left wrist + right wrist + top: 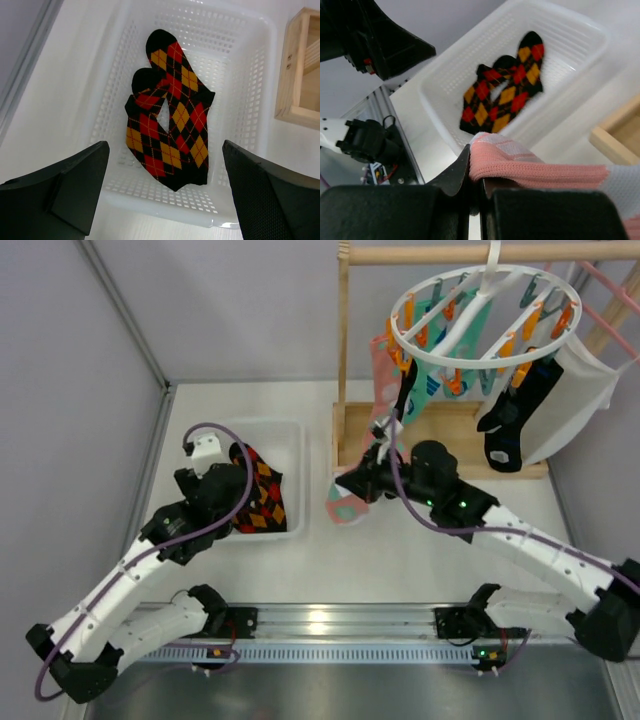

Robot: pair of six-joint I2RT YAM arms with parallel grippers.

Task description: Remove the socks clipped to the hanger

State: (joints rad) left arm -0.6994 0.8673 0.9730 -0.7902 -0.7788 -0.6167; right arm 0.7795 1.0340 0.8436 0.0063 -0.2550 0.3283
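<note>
The round white ring hanger (491, 270) hangs by its hook from a wooden rail (450, 254) in the upper right of the top view, its orange and teal pegs (455, 380) dangling under the ring. Mint-teal socks (440, 370) hang below the ring's left half. Black socks (505, 425) with small white marks hang below its right half, in front of a large white cloth (585, 400). The right hand (476, 185) sits just below the ring's left edge, its fingers pressed together on the ribbed cuff of a pink sock (345, 505). The dotted end of that sock droops toward the white surface (320, 570) at centre frame. A pink strip runs from this hand up to the ring, but the pictures do not show whether it is the same sock or whether a peg grips it. At middle left, the left hand (165, 150) hovers over a white perforated basket (215, 430) with its fingers spread wide apart and nothing between them. In the basket lie black argyle socks (170, 125) with red and orange diamonds, one partly overlapping the other.
</note>
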